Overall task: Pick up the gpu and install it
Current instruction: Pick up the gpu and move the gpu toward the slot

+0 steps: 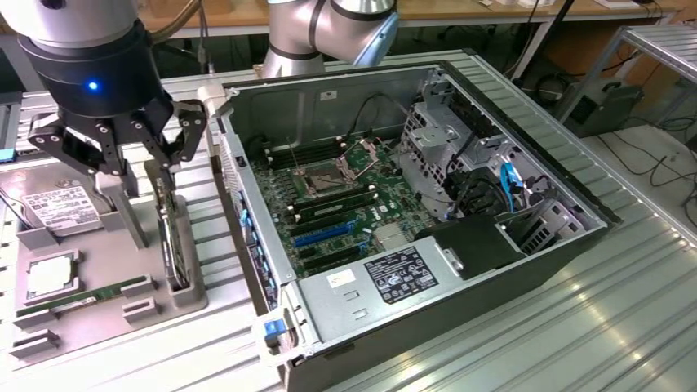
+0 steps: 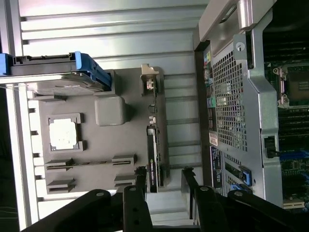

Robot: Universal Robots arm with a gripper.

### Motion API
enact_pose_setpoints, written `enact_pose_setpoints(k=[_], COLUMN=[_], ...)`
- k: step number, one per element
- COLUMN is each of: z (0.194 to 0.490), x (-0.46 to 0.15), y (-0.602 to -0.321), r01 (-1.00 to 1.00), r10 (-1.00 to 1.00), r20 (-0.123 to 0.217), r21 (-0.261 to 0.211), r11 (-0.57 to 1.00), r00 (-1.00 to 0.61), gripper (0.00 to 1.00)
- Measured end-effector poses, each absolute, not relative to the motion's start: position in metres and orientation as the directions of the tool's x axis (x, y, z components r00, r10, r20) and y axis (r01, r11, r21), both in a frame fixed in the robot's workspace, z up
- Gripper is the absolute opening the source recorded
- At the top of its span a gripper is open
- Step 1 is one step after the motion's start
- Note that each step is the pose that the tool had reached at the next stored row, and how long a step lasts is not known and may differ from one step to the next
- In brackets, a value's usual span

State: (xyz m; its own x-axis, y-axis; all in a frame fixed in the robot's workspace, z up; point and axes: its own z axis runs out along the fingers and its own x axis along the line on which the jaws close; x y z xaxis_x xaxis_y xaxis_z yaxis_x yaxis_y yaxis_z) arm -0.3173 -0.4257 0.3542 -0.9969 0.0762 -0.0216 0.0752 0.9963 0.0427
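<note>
The arm comes down from above with its wrist pointing straight at the grey tray (image 1: 104, 253), and the gripper (image 1: 130, 167) hangs low over it. Its jaws stand spread apart, and nothing is pinched between them. In the wrist view the two black fingertips (image 2: 141, 174) sit on either side of the gpu (image 2: 153, 162), with one close against the card and the other clear of it.

The gpu (image 1: 171, 237) stands on its edge in a slot of the tray, directly under the gripper (image 2: 164, 174) and between its fingers. Its long axis lies level along the tray and runs crosswise to the line on which the jaws open. The card's thin upper edge faces up toward the wrist. One end lies beneath the fingers and the rest stretches out beyond them.

The open computer case (image 1: 436, 204) lies just beside the gripper, past the gpu's side of the tray.
</note>
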Motion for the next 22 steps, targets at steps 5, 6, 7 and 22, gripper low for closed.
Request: enact_pose_setpoints(k=[5,6,7,22], z=[0.336,0.334,0.332,0.298], x=[-0.319,-0.320,-0.320,-0.320], y=[-0.426,-0.426,-0.426,-0.425], r01=[0.076,0.076,0.076,0.076], r10=[0.077,0.077,0.076,0.077], r20=[-0.022,-0.022,-0.022,-0.022], r21=[0.043,0.043,0.043,0.043], r11=[0.996,0.996,0.996,0.996], r00=[-0.997,-0.997,-0.997,-0.997], gripper=[0.42,0.42,0.42,0.42])
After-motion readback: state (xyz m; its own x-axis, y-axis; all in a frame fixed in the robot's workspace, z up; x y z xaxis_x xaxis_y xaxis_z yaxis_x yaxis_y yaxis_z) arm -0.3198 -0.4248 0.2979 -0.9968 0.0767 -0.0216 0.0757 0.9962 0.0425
